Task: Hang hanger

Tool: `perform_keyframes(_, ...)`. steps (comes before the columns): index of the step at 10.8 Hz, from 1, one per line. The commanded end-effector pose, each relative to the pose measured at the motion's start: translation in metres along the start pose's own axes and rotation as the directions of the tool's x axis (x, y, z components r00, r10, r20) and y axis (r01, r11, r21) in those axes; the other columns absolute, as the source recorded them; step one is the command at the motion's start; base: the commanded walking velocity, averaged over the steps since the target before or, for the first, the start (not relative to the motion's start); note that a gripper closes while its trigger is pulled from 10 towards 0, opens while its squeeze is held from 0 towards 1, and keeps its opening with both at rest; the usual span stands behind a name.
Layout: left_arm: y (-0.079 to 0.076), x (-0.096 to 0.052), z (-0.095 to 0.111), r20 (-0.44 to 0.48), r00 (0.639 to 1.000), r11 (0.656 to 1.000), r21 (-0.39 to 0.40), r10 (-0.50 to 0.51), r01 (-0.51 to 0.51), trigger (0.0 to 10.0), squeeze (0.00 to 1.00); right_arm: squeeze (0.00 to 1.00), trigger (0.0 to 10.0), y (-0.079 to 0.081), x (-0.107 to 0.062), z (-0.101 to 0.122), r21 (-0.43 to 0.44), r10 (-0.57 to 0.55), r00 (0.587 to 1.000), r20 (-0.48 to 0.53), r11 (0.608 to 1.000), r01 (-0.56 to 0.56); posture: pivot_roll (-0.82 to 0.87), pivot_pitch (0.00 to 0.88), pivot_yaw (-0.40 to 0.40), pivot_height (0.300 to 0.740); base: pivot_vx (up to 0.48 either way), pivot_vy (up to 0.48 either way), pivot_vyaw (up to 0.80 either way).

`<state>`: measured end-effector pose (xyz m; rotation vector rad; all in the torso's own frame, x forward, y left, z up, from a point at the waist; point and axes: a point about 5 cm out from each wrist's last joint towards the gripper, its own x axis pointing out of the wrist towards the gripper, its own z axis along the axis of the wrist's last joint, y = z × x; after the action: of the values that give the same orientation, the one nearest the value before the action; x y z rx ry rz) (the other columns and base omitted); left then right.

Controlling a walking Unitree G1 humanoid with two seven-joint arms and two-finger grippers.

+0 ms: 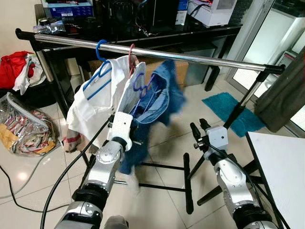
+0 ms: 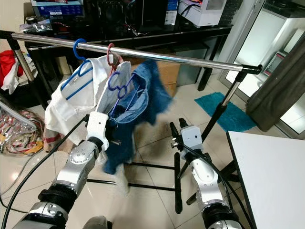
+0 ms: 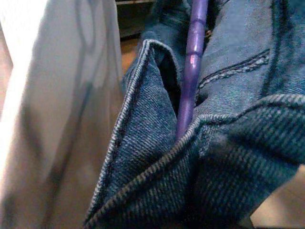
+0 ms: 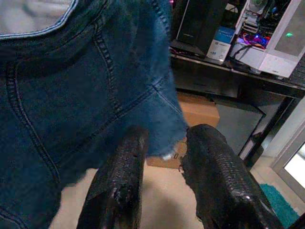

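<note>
As we look down from the head, our left gripper [image 1: 125,125] is buried in the blue denim [image 1: 159,102] at twelve o'clock, so we cannot tell how its fingers stand; the purple hanger [image 1: 139,86] carrying that denim sits just below the steel rail [image 1: 190,57], its hook not over the bar, beside a white shirt [image 1: 95,102] on a blue hanger [image 1: 101,52] at eleven o'clock. Our right gripper [image 1: 199,128] waits at two o'clock, holding nothing. In the left wrist view the purple hanger's bar [image 3: 190,71] runs between denim folds, touching them. In the right wrist view our two black fingers [image 4: 126,176] stand slightly parted and empty, the denim hem [image 4: 157,129] just beyond them.
</note>
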<state>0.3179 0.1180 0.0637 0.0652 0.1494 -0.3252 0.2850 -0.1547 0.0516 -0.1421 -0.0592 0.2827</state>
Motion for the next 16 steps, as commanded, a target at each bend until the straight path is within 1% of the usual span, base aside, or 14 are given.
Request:
perform_keyframes(1, -0.0031, 0.0056, 0.0132, 0.05, 0.999, 1.0, -0.004, -0.015, 0.015, 10.0, 0.0, 0.0, 10.0, -0.0041, -0.0007, 0.0003, -0.005, -0.008, 1.0, -0.002, 1.0, 0.008, 0.22, 0.001, -0.046, 0.74, 0.42, 0.0, 0.0)
perform_keyframes(6, -0.0007, 0.0061, 0.014, 0.056, 0.998, 1.0, -0.013, -0.012, 0.013, 10.0, 0.0, 0.0, 10.0, -0.0036, -0.0006, 0.0006, -0.007, -0.003, 1.0, -0.001, 1.0, 0.003, 0.22, 0.003, -0.048, 0.74, 0.461, 0.0, 0.0)
perform_keyframes(10, -0.0027, 0.0044, 0.012, 0.055, 0.998, 1.0, 0.002, -0.021, 0.021, 10.0, 0.0, 0.0, 10.0, -0.0027, -0.0039, -0.0015, -0.005, -0.004, 1.0, -0.007, 1.0, 0.004, 0.22, 0.012, -0.045, 0.74, 0.468, 0.0, 0.0)
perform_keyframes(14, -0.0036, 0.0035, 0.0121, 0.06, 0.998, 1.0, 0.016, -0.026, 0.025, 10.0, 0.0, 0.0, 10.0, -0.0013, -0.0046, -0.0023, -0.002, 0.0, 1.0, -0.011, 1.0, 0.0, 0.22, 0.017, -0.045, 0.74, 0.0, 0.0, 0.0)
perform_keyframes(16, -0.008, 0.003, 0.0139, 0.064, 0.996, 0.994, 0.093, -0.061, 0.055, 10.0, 0.0, 0.0, 10.0, -0.0004, -0.0043, -0.0019, -0.002, 0.002, 1.0, -0.011, 1.0, -0.002, 0.22, 0.019, -0.046, 0.74, 0.0, 0.0, 0.0)
